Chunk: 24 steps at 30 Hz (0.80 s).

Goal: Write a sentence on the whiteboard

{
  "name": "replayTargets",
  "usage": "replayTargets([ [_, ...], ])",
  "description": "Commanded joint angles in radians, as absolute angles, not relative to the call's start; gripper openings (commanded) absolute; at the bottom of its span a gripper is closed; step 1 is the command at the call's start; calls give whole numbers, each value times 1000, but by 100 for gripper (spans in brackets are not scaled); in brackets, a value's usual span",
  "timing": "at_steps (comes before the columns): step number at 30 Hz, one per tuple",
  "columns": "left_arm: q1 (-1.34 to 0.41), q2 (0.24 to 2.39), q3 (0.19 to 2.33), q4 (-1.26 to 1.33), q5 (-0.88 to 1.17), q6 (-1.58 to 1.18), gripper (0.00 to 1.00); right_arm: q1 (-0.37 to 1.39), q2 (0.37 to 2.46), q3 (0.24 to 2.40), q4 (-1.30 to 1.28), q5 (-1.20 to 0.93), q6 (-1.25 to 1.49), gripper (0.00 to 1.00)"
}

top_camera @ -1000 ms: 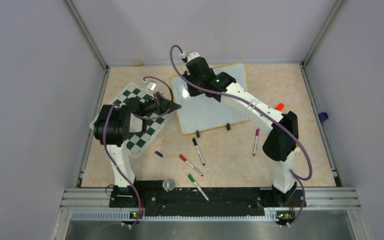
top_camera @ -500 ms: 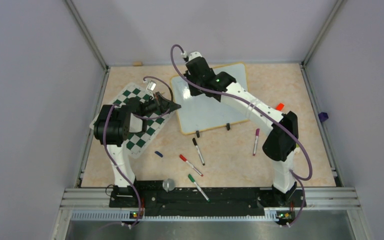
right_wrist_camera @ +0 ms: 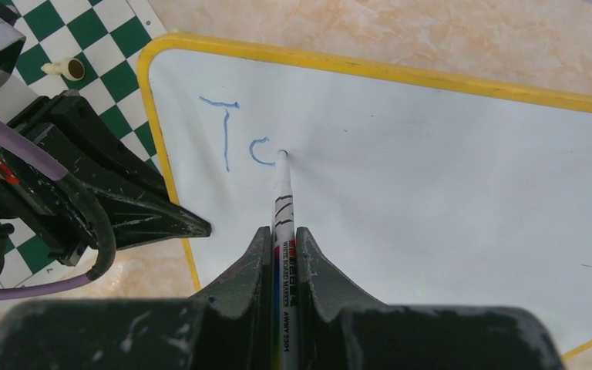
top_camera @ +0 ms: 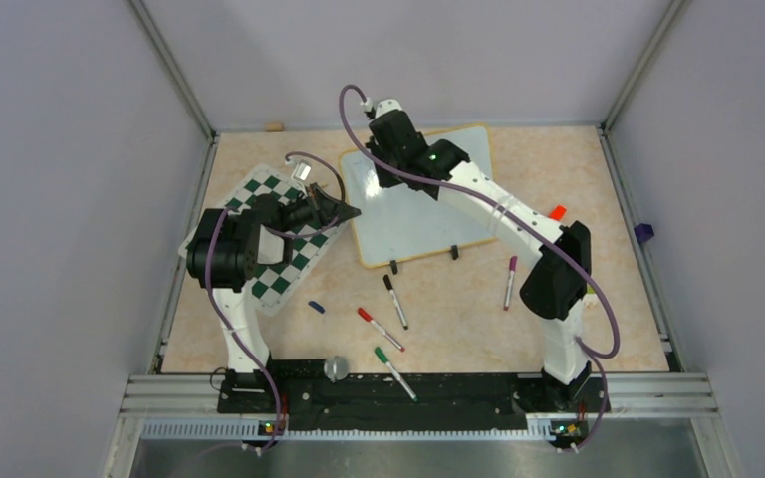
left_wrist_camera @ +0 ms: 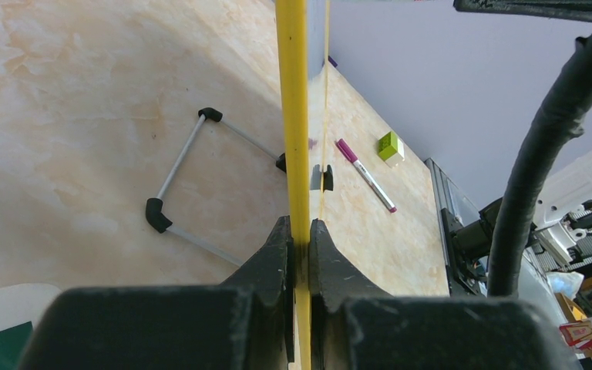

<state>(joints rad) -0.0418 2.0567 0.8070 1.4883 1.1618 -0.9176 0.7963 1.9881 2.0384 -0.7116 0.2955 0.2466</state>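
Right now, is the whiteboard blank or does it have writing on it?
Written on: the whiteboard carries only blue lettering, a "T" and an unfinished "o", near its corner, with the marker tip at the last stroke.

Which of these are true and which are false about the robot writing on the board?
1. The right gripper holds a marker with its tip on the whiteboard. True.
2. The sentence is finished. False: only a "T" and a partly drawn second letter are there.
3. The left gripper pinches the whiteboard's yellow rim. True.
4. The sentence is written in red. False: it is blue.
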Motion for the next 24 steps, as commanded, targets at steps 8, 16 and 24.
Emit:
replayTargets([
  [8,-42,2014,802,1620,1193,-841,0,791,2029,2113,-683,307,248,0],
  [16,-42,2014,802,1620,1192,-841,0,790,2031,2112,-676,270,249,0],
  [24,-43,2016,804,1619,1195,-842,0,791,2031,2116,-672,246,250,0],
])
